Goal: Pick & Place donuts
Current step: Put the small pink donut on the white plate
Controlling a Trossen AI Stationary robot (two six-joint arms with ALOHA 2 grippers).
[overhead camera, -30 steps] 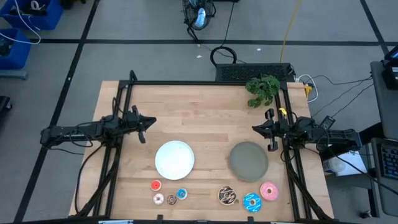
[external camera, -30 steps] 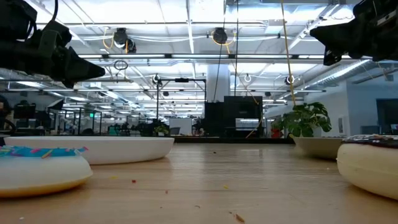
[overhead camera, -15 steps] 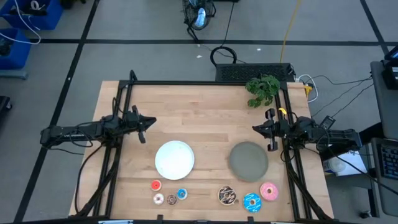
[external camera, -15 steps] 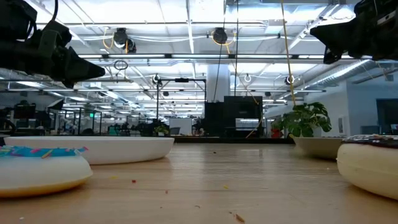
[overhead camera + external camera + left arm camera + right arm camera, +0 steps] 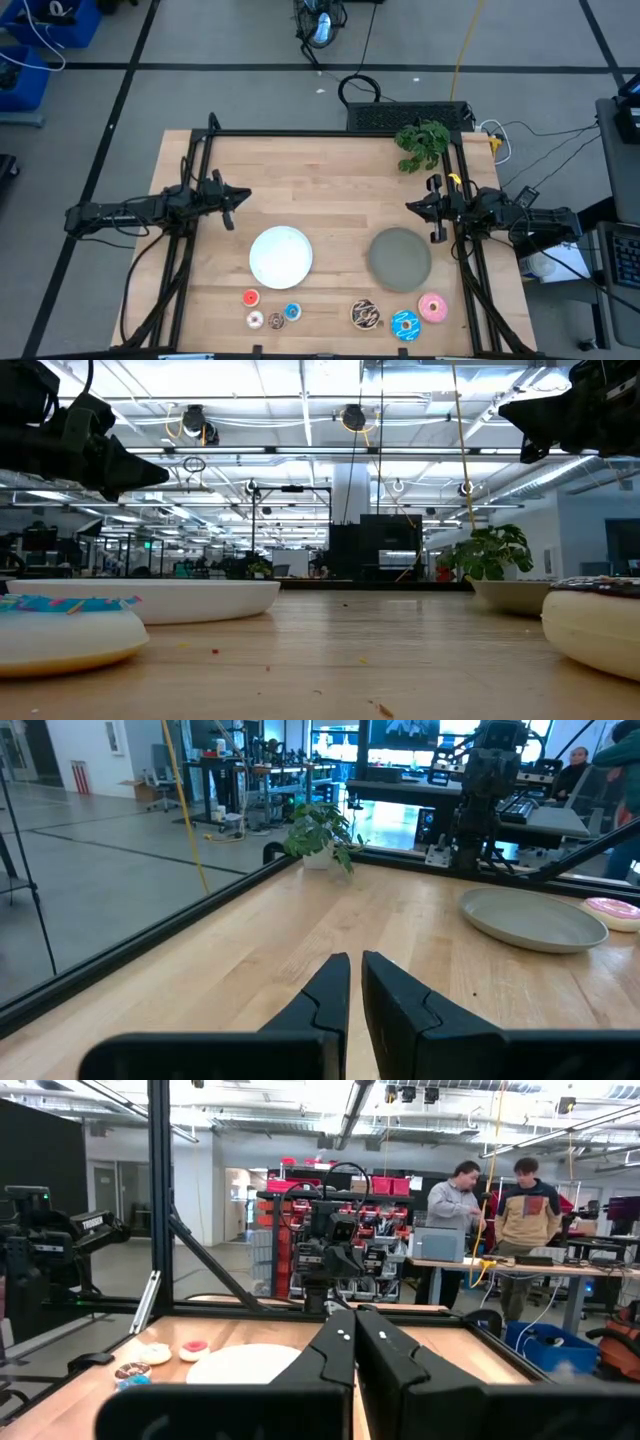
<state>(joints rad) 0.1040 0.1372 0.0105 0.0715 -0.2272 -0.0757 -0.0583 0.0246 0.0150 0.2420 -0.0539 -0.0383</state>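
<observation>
High view lays out the whole wooden bench: the left claw hangs over the left side and the right claw over the right side, both well apart from the donuts. Both claws are closed with nothing between their fingers; the left wrist view shows only a thin slit between its fingers, and the right wrist view shows its fingers pressed together.

Only the high view shows all seven donuts, lying flat in a rough row along the near edge of the bench. Near the white plate lie the red donut, the pink-white donut, the brown donut and the small blue donut. Near the grey plate lie the chocolate donut, the blue-iced donut and the pink-iced donut. Being rings, they have no long axis; each hole faces up.

Low view shows just two rings close up at the picture's edges, with both plates behind them. The left wrist view adds the potted plant at the far corner. The right wrist view shows two people standing at a desk beyond the bench.
</observation>
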